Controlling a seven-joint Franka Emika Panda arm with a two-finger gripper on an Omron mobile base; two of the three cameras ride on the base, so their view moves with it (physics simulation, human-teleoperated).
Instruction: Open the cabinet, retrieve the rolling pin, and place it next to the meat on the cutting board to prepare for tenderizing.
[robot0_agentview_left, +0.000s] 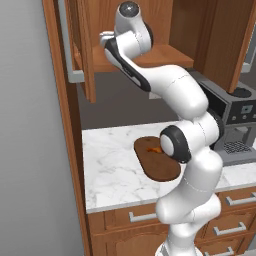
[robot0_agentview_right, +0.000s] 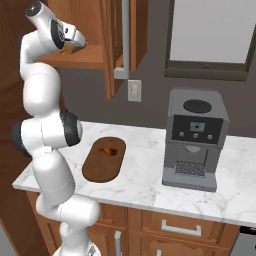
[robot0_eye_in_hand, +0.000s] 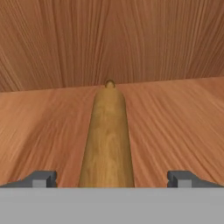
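Rolling pin (robot0_eye_in_hand: 107, 135) lies between the wide-spread tool (robot0_eye_in_hand: 112, 178) tips on the cabinet (robot0_eye_in_hand: 175, 127) shelf, ungrasped

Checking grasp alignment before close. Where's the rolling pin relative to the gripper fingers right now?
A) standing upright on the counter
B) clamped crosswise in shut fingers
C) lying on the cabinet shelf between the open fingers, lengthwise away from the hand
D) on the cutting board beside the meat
C: the hand view shows the rolling pin flat on the cabinet shelf, running away from the camera, with the gripper fingers spread on either side.
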